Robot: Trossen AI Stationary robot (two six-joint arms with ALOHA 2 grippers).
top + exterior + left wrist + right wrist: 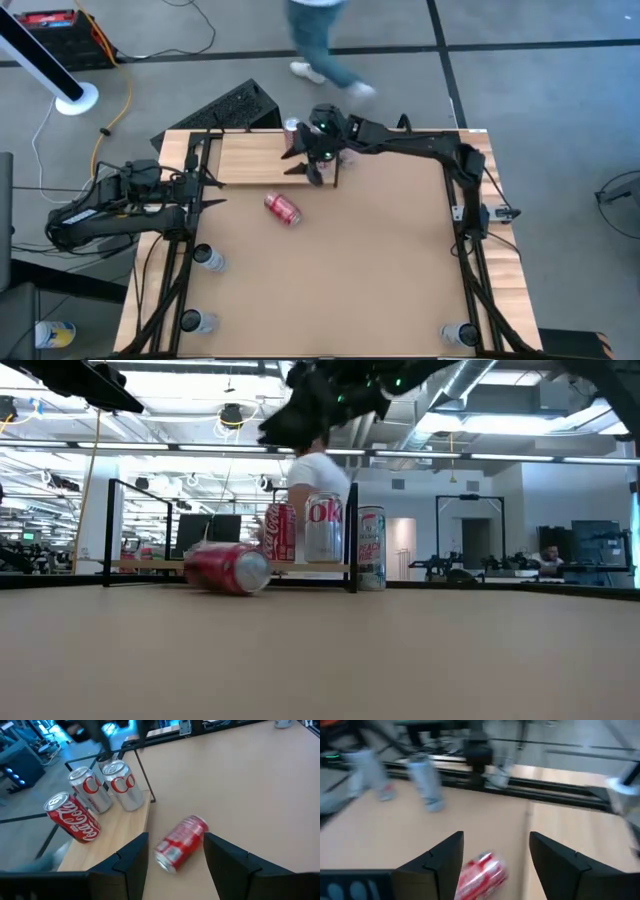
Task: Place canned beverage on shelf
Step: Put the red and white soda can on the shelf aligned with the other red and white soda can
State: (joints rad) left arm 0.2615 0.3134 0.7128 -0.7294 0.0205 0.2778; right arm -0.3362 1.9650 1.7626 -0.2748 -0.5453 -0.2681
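A red can (282, 208) is seen lying on its side on the table (380, 270), just off the shelf (255, 160). Three cans (111, 784) stand upright at the shelf's end by its black upright (352, 565). The right gripper (305, 168) hangs above them, jaws apart. The left gripper (210, 190) is held at the table's left edge, jaws apart. A person (320, 40) is seen beyond the table.

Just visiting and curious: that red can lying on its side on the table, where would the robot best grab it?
Probably across the middle of the red can's round body, coming straight down from above. It lies tipped over on the bare table, so its ends face sideways and its curved sides are free. The fingers should close across its width, not along its length.
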